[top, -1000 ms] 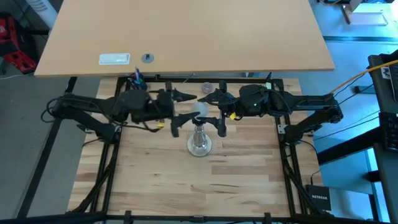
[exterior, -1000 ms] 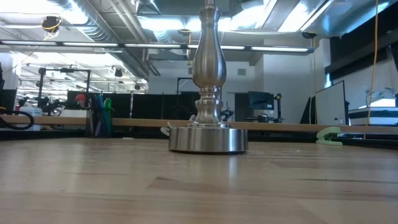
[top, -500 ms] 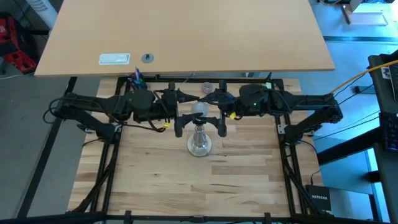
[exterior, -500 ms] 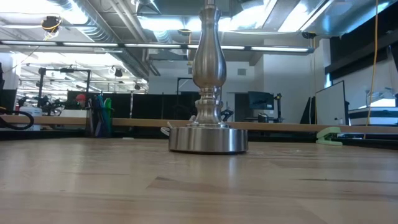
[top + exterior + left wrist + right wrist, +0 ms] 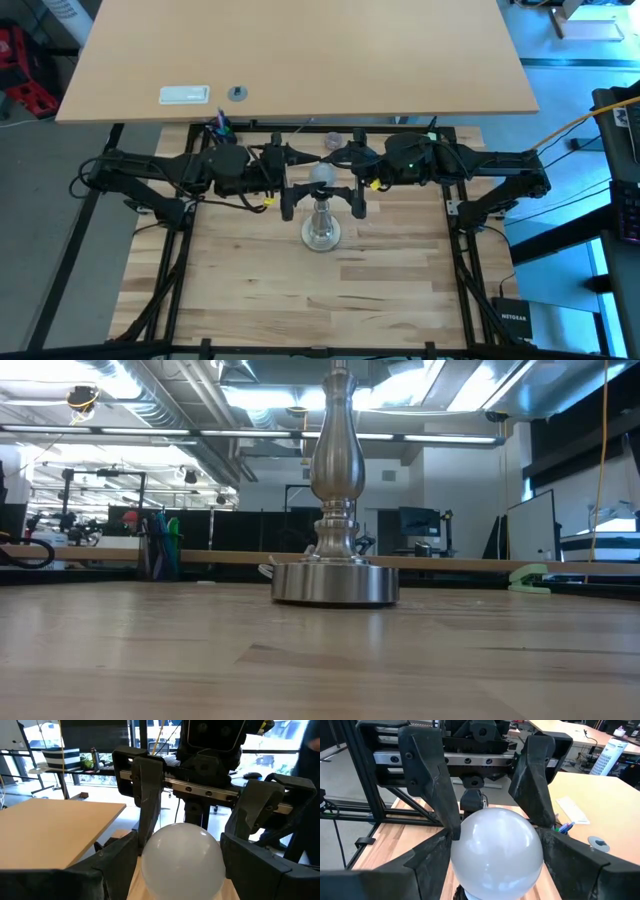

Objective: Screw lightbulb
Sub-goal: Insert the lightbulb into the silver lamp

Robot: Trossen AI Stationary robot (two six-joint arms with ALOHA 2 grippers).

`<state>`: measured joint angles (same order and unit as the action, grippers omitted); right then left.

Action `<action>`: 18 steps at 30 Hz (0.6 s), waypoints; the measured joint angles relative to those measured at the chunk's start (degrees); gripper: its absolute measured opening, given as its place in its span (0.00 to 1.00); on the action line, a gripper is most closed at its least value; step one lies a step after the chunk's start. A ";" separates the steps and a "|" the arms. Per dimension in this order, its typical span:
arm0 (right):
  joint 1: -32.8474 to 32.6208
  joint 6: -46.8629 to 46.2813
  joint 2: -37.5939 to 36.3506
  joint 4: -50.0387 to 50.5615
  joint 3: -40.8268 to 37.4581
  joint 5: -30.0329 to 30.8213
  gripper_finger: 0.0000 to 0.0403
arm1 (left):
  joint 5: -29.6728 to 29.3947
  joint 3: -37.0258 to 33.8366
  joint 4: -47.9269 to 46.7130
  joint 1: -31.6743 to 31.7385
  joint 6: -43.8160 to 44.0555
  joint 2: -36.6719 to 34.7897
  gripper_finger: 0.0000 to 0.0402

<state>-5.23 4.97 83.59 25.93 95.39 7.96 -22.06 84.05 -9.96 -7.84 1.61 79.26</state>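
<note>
The lightbulb [image 5: 321,176] sits on the silver stand [image 5: 320,234], between the part-open, empty left gripper [image 5: 289,176] and right gripper [image 5: 352,176].

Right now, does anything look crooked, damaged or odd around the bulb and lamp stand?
Nothing stands out. The lightbulb sits centred on top of the silvery lamp stand, which stands upright and flat on the table. The left pincer and right pincer face each other, each flanking the globe. No cracks show.
</note>
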 joint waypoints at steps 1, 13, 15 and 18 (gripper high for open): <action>0.00 -0.01 0.00 -0.10 0.00 -0.01 0.72 | -0.01 -0.01 0.04 0.00 -0.02 0.00 0.66; 0.02 -0.20 -0.26 1.54 0.28 -4.25 0.72 | 0.12 -0.17 1.45 -0.04 -0.09 0.00 0.66; 0.02 -0.19 -0.30 1.67 0.28 -4.61 0.72 | 0.19 -0.17 1.46 -0.04 -0.09 0.00 0.66; 0.00 0.12 -0.46 1.78 0.28 -4.70 0.72 | 0.22 -0.17 1.51 -0.04 -0.09 0.00 0.66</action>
<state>-5.23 5.09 83.14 27.70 95.68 3.27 -21.85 83.88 -8.45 -7.88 1.52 79.26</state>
